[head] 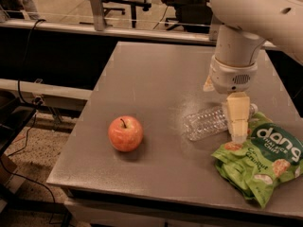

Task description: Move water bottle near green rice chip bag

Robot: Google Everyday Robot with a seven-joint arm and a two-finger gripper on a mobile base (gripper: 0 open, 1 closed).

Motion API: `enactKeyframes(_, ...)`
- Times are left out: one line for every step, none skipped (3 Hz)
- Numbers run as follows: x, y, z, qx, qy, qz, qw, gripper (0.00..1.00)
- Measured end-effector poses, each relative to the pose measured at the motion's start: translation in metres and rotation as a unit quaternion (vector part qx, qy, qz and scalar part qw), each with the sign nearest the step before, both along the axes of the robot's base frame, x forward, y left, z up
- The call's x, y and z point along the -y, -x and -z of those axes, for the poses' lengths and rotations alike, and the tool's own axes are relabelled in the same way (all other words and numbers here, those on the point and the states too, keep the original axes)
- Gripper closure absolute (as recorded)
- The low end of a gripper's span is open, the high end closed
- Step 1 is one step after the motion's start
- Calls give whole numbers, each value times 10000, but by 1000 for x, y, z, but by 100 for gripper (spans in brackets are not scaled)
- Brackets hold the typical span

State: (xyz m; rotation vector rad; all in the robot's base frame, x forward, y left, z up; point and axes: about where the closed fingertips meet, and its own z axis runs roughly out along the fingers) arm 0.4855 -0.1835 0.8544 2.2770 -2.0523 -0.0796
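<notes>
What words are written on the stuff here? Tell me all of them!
"dang": big white letters on the green rice chip bag.
Smaller words under it: too blurred to read.
Label on the water bottle, just under the tool: too blurred to read.
The apple: no words.

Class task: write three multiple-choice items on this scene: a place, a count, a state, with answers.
1. Over the table, the gripper is: A. at the far corner B. down at the water bottle, beside the green rice chip bag C. above the near edge
2. Fruit on the table: A. one apple B. two apples C. none
3. The water bottle is: A. upright B. lying on its side C. atop the bag
Answers: B, it hangs at the bottle, next to the bag; A, a single apple shows; B, its length runs along the tabletop.
</notes>
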Motion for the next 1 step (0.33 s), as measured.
enactKeyframes(0,0,0,1,0,0,10000,0)
